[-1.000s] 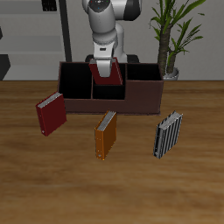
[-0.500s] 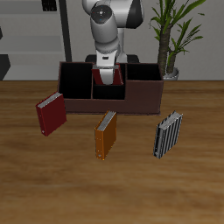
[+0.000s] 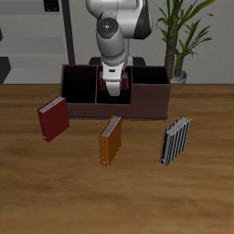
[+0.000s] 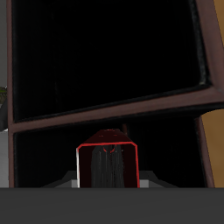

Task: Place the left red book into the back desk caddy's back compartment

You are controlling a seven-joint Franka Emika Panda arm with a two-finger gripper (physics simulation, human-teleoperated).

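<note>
Claw pinching the left red book has come down since a second ago, so the book now stands sunk in the back compartment of the back desk caddy, only its top showing. On the wooden table lie three other books: one maroon book, one orange book, one striped book; a potted plant stands behind.
</note>
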